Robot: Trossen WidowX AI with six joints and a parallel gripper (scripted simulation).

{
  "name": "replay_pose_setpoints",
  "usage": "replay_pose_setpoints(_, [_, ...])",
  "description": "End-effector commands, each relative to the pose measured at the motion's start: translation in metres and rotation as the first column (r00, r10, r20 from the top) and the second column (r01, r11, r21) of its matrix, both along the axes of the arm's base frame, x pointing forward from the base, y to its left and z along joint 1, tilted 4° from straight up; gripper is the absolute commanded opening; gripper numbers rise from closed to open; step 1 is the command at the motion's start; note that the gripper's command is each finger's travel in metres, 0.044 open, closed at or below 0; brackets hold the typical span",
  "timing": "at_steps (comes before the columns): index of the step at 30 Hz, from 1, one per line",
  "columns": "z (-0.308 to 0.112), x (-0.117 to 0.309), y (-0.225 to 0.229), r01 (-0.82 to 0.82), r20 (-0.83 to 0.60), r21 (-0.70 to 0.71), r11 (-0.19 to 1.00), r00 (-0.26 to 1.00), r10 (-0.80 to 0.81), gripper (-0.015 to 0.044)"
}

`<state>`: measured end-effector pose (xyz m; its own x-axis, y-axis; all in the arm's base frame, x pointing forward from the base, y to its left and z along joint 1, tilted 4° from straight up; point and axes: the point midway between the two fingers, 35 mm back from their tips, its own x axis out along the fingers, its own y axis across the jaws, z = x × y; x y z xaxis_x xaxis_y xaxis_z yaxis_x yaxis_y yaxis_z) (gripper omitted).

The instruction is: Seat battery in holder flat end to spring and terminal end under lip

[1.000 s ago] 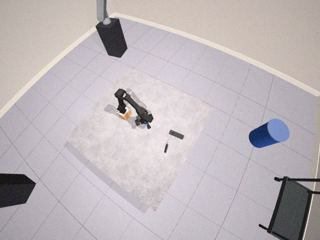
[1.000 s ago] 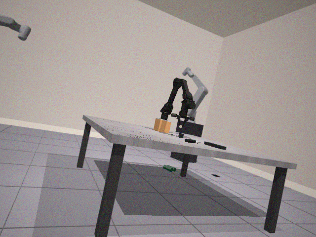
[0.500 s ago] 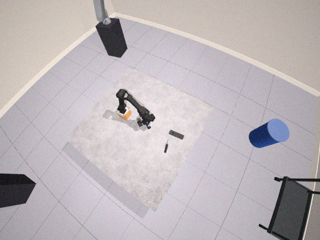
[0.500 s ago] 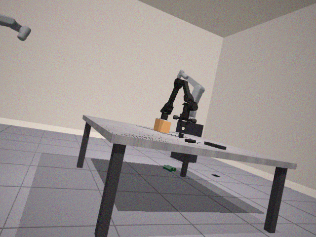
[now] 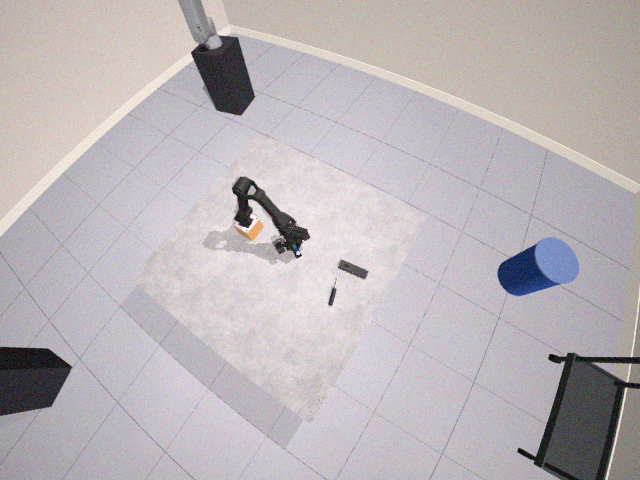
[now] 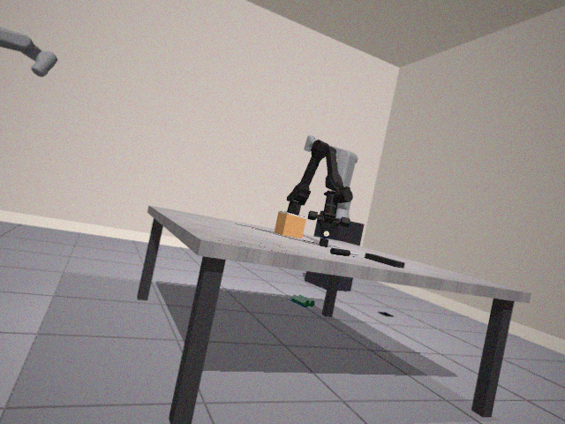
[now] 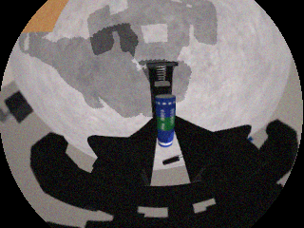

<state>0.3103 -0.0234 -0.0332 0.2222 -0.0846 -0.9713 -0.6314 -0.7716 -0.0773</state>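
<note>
My gripper (image 5: 294, 248) (image 7: 164, 119) is shut on the blue battery with the green band (image 5: 295, 250) (image 6: 326, 233) (image 7: 165, 114). The battery is roughly lengthwise in line with the black holder (image 6: 324, 242) (image 7: 161, 89). In the exterior view its pale round end faces the camera, just above the holder. In the wrist view the holder's spring shows beyond the battery's far end. The battery and fingers hide the holder's near part and lip. Whether the battery touches the holder, I cannot tell.
A screwdriver (image 5: 332, 296) (image 6: 340, 251) (image 7: 172, 161) and a flat black bar (image 5: 353, 269) (image 6: 384, 261) lie on the table beyond the holder, away from my base. My orange base block (image 5: 252, 230) (image 6: 290, 224) (image 7: 42, 15) stands on the other side.
</note>
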Motion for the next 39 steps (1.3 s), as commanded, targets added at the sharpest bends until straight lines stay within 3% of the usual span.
replay_pose_setpoints(1, [-0.003,-0.002,0.0,0.006,0.013,-0.017,1.0,1.0,-0.006,0.0078])
replay_pose_setpoints(39, [-0.02,-0.016,0.013,0.04,0.196,-0.163,0.986,0.981,-0.007,0.0078])
